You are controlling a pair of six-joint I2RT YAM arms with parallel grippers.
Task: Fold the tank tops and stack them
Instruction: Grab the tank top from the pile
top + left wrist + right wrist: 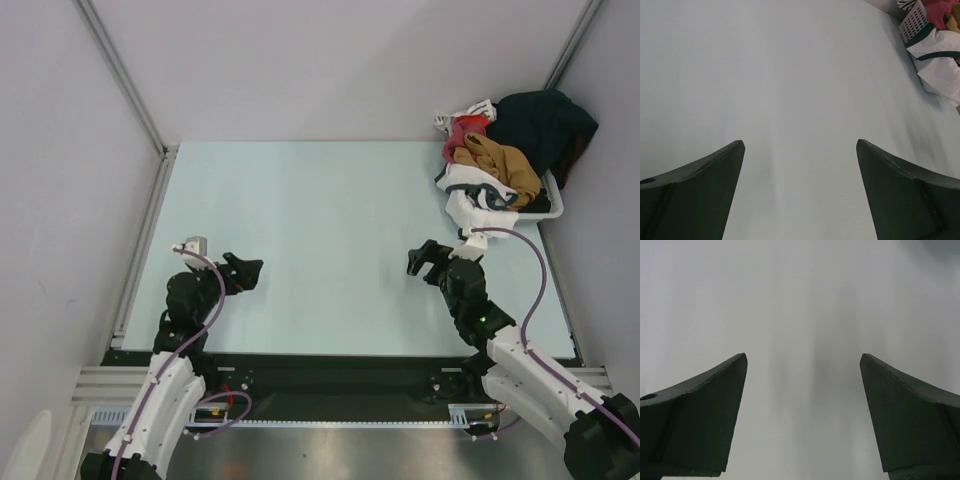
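Left end effector [248, 270] and right end effector [420, 262] hang spread wide and empty above the tabletop [320, 220]. Navy tank top [540, 125] lies crumpled atop the far-right basket [552, 208]; white tank top [468, 208], navy-trimmed, spills over its near rim.

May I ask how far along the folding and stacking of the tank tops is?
Done: nothing; no folded pile on the table. The dark navy tank top and white tank top lie crumpled with other clothes at the basket in the far right corner. In hand: nothing; the left gripper and right gripper hover open, empty. Left: fetching, folding, stacking both.
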